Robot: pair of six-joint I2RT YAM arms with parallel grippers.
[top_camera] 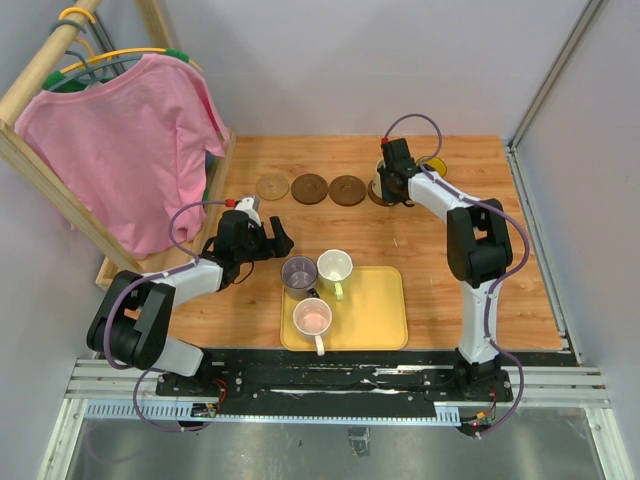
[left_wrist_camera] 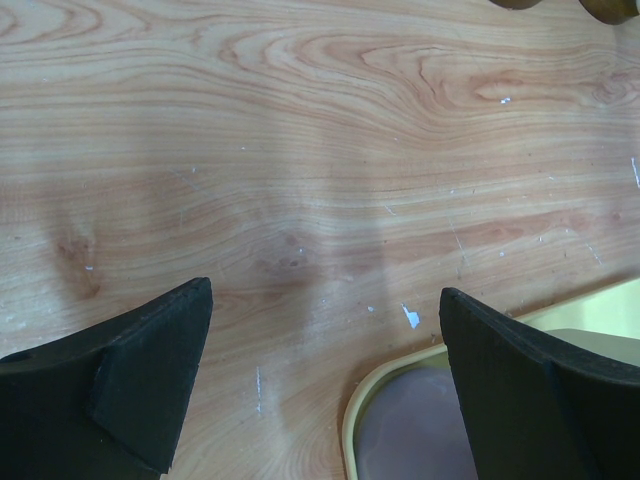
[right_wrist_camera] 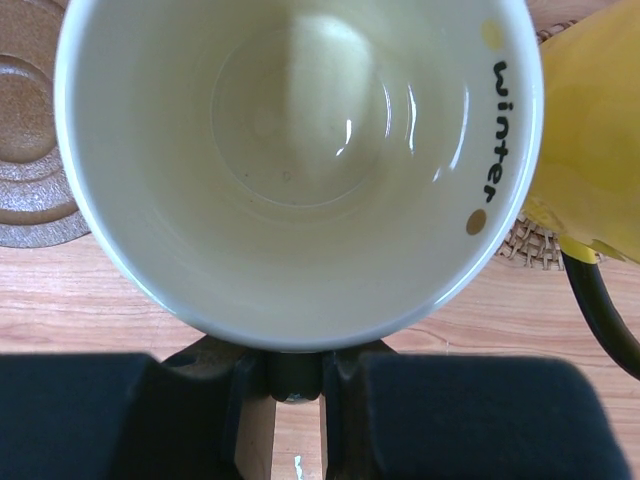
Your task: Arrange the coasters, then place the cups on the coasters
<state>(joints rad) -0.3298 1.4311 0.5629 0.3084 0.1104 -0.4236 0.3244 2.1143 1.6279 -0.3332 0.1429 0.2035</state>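
Upper centre, top view: right gripper (top_camera: pixel 392 182) is holding a cup at the right end of the row of coasters (top_camera: pixel 309 188). Left wrist: left gripper (left_wrist_camera: pixel 325 292) is hanging spread over table (left_wrist_camera: pixel 300 150), tray (left_wrist_camera: pixel 352 415) corner lower right. Right wrist: jaws, nearly together, are pinching cream cup (right_wrist_camera: pixel 300 150), which is filling the frame.

Tray (top_camera: pixel 380 310) at table's (top_camera: pixel 460 260) 6 o'clock. On its left half: rear-left cup (top_camera: pixel 298 271), rear-right cup (top_camera: pixel 335 266) side by side at 11; near cup (top_camera: pixel 313 317) at 8. Row at table's 12: left coaster (top_camera: pixel 272 186), middle coaster (top_camera: pixel 309 188), right coaster (top_camera: pixel 347 189). At row's 3 o'clock end, winter mug (right_wrist_camera: pixel 300 150); fifth cup (top_camera: pixel 432 165) at mug's 2, on woven coaster (right_wrist_camera: pixel 520 245).
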